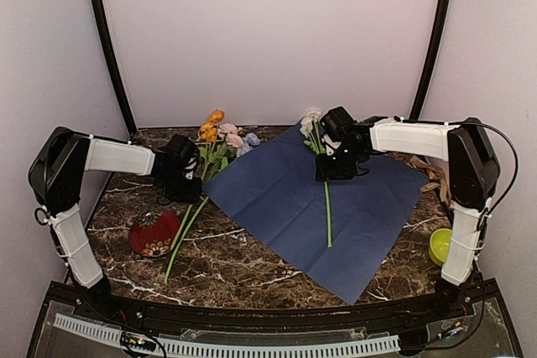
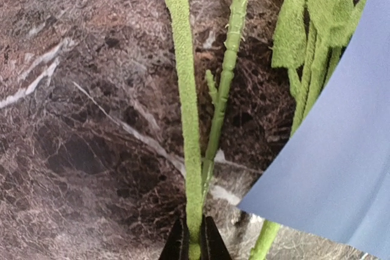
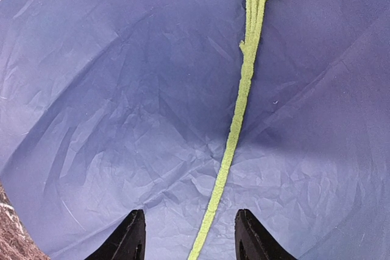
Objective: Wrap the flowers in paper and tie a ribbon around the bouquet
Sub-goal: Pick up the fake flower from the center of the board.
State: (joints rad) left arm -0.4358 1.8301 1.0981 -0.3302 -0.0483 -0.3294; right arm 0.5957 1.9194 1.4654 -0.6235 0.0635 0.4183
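One red dish lies just beside the flowers.

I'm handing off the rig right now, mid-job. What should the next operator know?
Left gripper: shut on one flower stem beside the paper's left edge.
Right gripper: open, over the white flower lying on the paper.
Other flowers lie left of the paper; ribbon at far right.
Done: paper spread navy side up, one flower on it. Left: move the rest, wrap, tie.
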